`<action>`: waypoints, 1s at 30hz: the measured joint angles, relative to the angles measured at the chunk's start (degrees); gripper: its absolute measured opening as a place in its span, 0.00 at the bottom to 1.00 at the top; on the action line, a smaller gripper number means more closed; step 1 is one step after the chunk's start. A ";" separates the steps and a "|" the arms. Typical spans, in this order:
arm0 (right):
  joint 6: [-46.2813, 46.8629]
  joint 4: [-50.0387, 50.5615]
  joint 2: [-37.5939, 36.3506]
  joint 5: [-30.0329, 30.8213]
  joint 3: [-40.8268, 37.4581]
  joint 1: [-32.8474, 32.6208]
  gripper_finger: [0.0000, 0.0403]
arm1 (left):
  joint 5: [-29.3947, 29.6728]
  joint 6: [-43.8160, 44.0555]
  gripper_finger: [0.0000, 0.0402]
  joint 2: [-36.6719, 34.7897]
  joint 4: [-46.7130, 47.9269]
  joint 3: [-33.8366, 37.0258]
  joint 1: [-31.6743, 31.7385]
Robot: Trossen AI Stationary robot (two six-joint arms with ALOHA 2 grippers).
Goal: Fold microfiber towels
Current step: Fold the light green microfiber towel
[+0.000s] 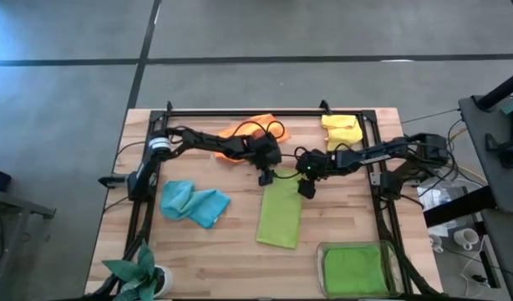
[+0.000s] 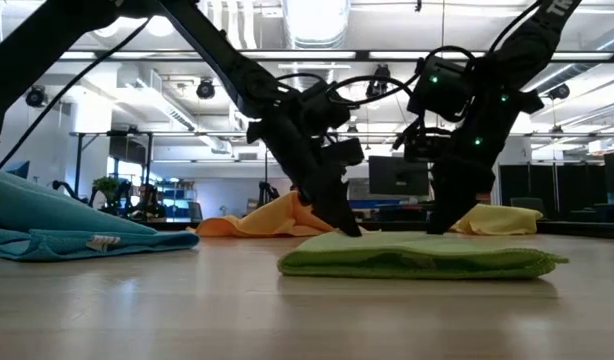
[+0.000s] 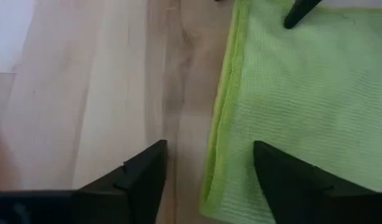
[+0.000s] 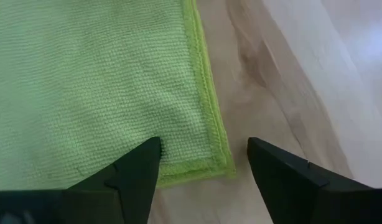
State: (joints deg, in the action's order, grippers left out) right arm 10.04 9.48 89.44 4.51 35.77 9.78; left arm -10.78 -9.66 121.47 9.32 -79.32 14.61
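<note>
1. We are at the yellow-green towel [image 1: 281, 214]. It lies flat in the middle of the table [image 1: 231, 251], folded into a long strip.
2. Our left gripper [image 1: 265, 177] hangs over one far corner of the strip. Its fingers are spread & hold nothing; the wrist view shows the towel edge btwn them.
3. Our right gripper [image 1: 307, 189] is over the other far corner, just beside the left one. Its fingers are spread too & empty.
4. We think one fold is done & both grippers sit at the far end, ready for the next fold.
5. Next we likely need to go down, pinch both far corners at once, lift them & bring them over to the near end, w/ edges lined up.
6. Other towels wait: blue towel [image 1: 194, 202] at left, orange towel [image 1: 255, 130] & yellow towel [image 1: 342, 130] at the back. A green towel [image 1: 352, 269] lies in the clear tray [image 1: 392, 251].
</note>
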 joint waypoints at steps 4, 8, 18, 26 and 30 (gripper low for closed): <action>-1.51 -1.02 0.69 -0.28 0.04 0.00 0.52 | -0.17 1.87 0.37 0.03 0.03 -0.01 -1.08; -3.68 -1.69 0.22 -0.47 0.40 -0.03 0.40 | -0.71 3.33 0.12 0.02 0.19 -0.01 -1.15; -16.36 -0.42 0.03 0.01 5.55 3.12 0.03 | 2.66 1.94 0.00 -6.14 5.75 0.23 0.06; -29.13 0.55 -0.12 2.97 12.40 9.20 0.02 | 11.00 -1.54 0.00 -11.64 6.58 0.19 4.18; -33.50 4.09 -0.28 6.08 16.05 9.13 0.02 | 12.27 -1.76 0.00 -13.26 8.64 0.28 5.08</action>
State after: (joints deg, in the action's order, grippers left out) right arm -23.46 13.57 89.16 10.59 51.81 18.91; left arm 1.49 -11.42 108.21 17.95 -79.05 19.68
